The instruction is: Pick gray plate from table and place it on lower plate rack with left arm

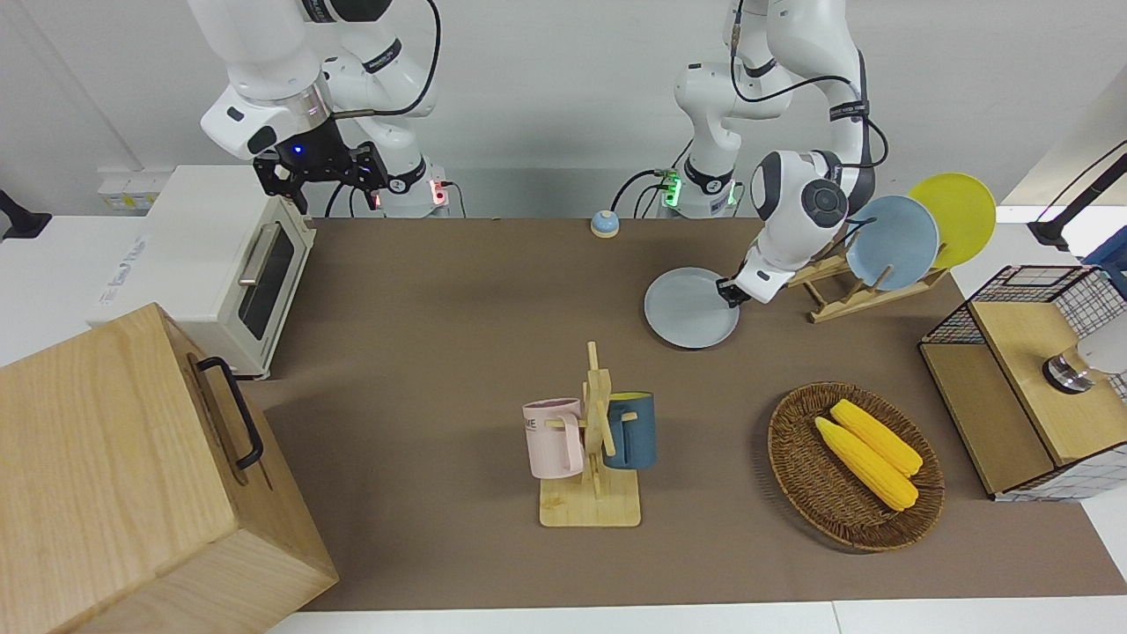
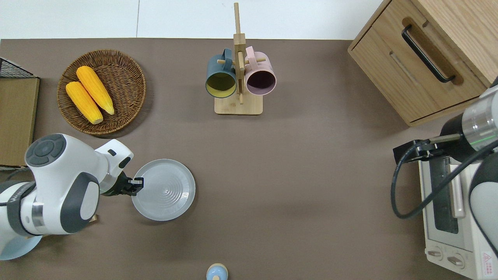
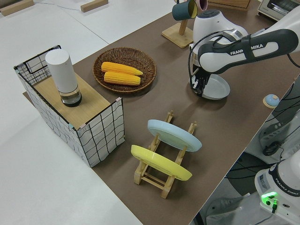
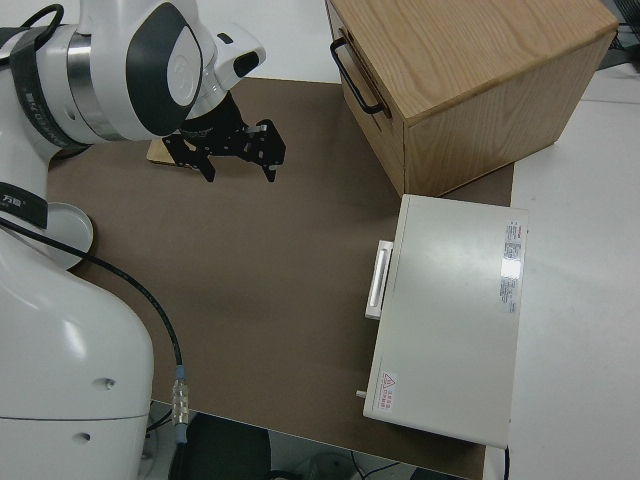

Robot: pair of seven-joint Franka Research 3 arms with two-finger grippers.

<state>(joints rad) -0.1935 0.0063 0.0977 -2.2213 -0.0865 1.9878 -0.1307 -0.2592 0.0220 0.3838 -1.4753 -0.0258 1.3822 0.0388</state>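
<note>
**Brown-matted table: left gripper clamped on gray plate rim**

Brown matting covers the table, which fills the middle of the front view from edge to edge.

1. Gray plate. The gray plate sits right of centre in the front view and lower left of centre in the overhead view. It is tilted, with the gripped edge raised off the mat; in the left side view, upper right, the plate shows its underside clear of the table on the gripper side.

2. Left gripper. The left gripper grasps the plate rim on the edge toward the left arm's end of the table; its fingers are closed over that rim, one above and one below. In the overhead view the gripper meets the plate at its left edge.

3. Lower plate rack. The lower plate rack stands just beside the plate, toward the left arm's end, at the right of the front view. A sky-blue plate and a yellow plate lean in its slots. In the left side view, lower centre, the rack shows free pegs beside the blue plate.

4. Surroundings. A wicker basket holding two corn cobs lies at lower right of the front view. A mug tree stands at lower centre.

5. Right gripper. The right gripper is parked with its fingers spread apart.
</note>
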